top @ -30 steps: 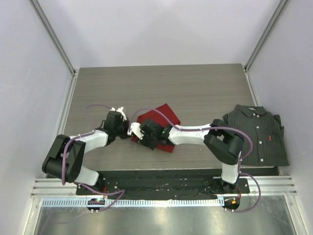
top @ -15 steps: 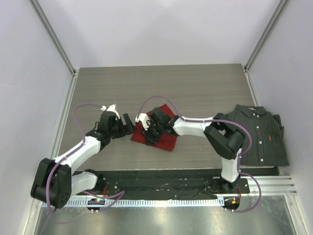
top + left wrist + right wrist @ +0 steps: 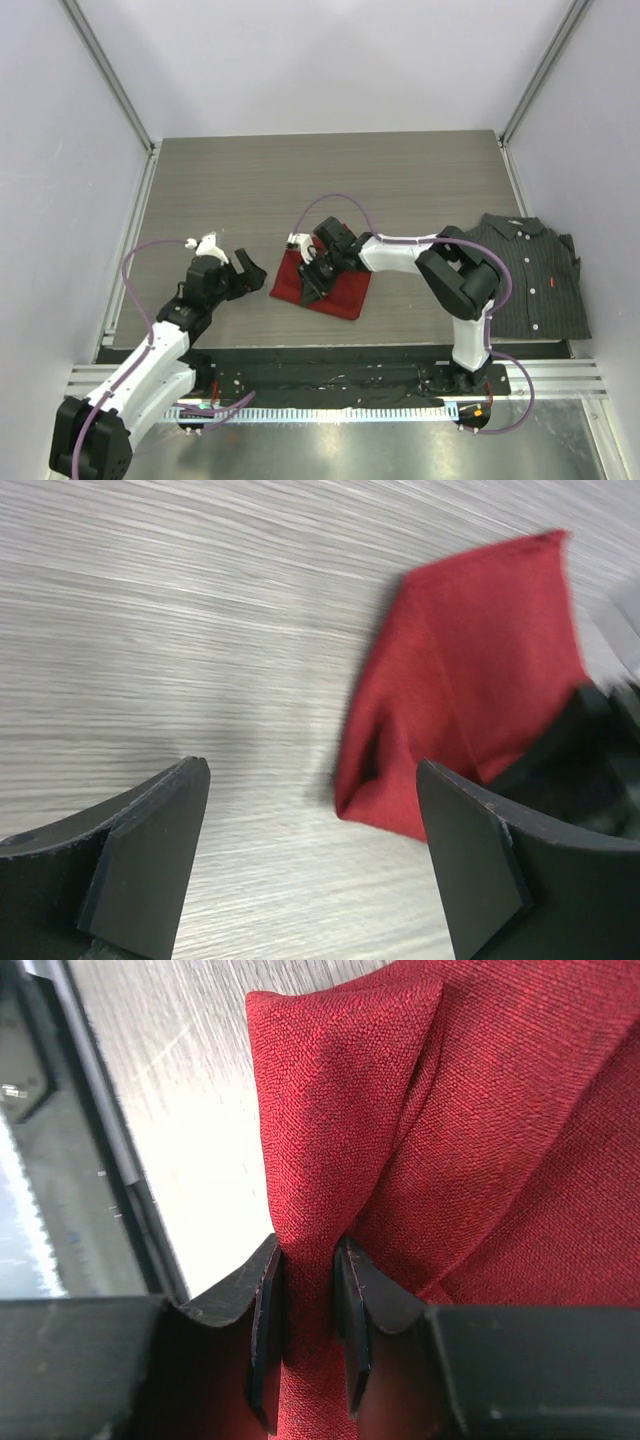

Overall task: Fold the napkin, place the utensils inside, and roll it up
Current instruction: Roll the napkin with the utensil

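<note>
The red napkin point(image 3: 343, 291) lies bunched and partly folded on the wooden table, near its middle. My right gripper point(image 3: 313, 270) is over its left part and shut on a raised fold of the cloth; the right wrist view shows the napkin point(image 3: 480, 1110) pinched between the two pads of the right gripper point(image 3: 308, 1252). My left gripper point(image 3: 246, 268) hangs open above the bare table a little left of the napkin, touching nothing. In the left wrist view the napkin point(image 3: 470, 660) lies beyond the left gripper point(image 3: 310, 780). The utensils are out of view.
A dark pinstriped shirt point(image 3: 525, 275) lies folded at the table's right edge. White walls enclose the table point(image 3: 300, 180) on three sides. A black mounting rail point(image 3: 330, 365) runs along the near edge.
My left gripper has opened and drawn back left and up, away from the napkin. The right gripper has closed on a fold of the napkin and shifted slightly toward the near edge.
</note>
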### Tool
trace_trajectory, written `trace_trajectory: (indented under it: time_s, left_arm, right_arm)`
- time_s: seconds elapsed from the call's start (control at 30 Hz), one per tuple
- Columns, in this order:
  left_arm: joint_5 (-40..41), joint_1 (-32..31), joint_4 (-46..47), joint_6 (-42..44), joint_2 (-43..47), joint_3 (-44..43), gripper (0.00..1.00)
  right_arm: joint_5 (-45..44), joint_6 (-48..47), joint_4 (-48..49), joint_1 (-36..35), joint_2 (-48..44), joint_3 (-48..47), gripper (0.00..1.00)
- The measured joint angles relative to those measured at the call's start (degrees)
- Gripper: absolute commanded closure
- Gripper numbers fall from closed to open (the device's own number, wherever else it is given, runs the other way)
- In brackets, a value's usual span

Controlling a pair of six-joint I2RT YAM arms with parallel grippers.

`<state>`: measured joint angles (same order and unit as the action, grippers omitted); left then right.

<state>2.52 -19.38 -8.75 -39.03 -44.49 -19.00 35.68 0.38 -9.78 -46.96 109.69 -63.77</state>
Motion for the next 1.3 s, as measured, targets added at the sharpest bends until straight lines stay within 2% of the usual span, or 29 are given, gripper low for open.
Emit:
trace_trajectory:
  time_s: [0.17,0.33,0.6,0.9,1.1,1.3]
  left_arm:
    - [-6.95,0.00,4.79,0.39,1.66,3.08,0.15]
    - [-12.07,0.00,10.62,0.52,-1.77,4.42,0.17]
    - [-16.50,0.00,19.37,0.76,-14.21,4.22,0.18]
    - [-18.69,-0.92,27.21,1.53,-26.40,0.98,0.24]
    - [-19.15,-1.75,31.87,0.98,-30.99,0.17,0.40]
    - [-19.23,-3.32,33.33,0.11,-34.77,-1.03,0.72]
  right_arm:
    - [7.80,3.10,-0.59,3.58,2.16,-0.22,0.73]
    - [15.76,4.81,-1.20,6.71,5.60,-1.44,0.74]
    - [27.15,5.88,-2.32,10.19,12.17,-4.76,0.75]
    - [32.92,5.99,-3.30,11.80,15.74,-6.51,0.76]
    - [33.57,5.53,-4.55,12.00,16.37,-7.21,0.76]
    - [33.46,4.70,-5.64,12.11,16.39,-7.45,0.76]
